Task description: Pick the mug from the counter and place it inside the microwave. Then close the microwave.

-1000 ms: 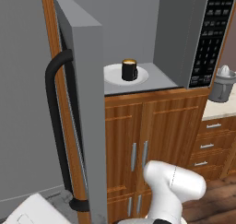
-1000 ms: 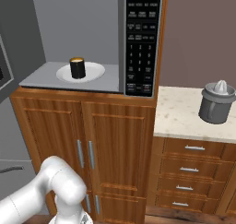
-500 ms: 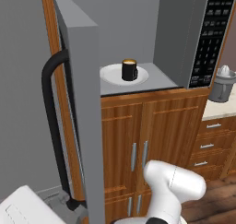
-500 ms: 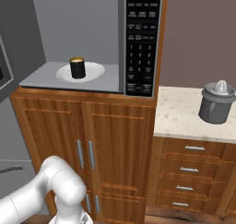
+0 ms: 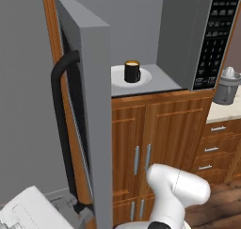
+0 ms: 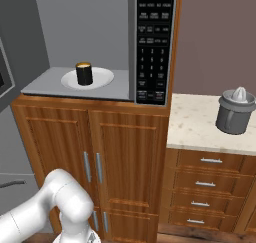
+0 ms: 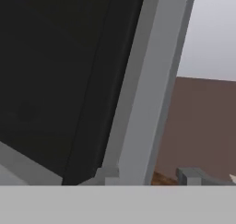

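One mug (image 5: 132,71), small and black with a cream rim, stands upright on the white round plate (image 5: 146,78) inside the microwave (image 6: 100,42), and it sits near the middle of that plate with its handle turned toward the keypad side. Round it, the grey cavity is wide open to the room. Off to the right of the cavity runs the black keypad panel (image 6: 155,47) with its white buttons. Swung out to the left, the microwave door (image 5: 92,105) stands edge-on toward us in the left base view, its black curved handle (image 5: 60,129) running down the outer face. Below the microwave come the brown wooden cabinet doors (image 6: 95,157) with silver pulls. Further right, the beige speckled countertop (image 6: 200,129) carries a grey juicer (image 6: 235,111), well apart from the mug, with a stack of drawers (image 6: 207,192) under it.

Down low, the white arm (image 5: 181,188) bends beneath the cabinet front, and the hand camera looks up close along the door's dark window and grey frame. Two small grey finger tips (image 7: 190,175) poke up at the bottom of that view, one against the door's edge, perhaps touching it, the other out to the side, so the gripper (image 7: 148,177) has its jaws apart with the door's edge near them; whether they actually pinch it I cannot tell.
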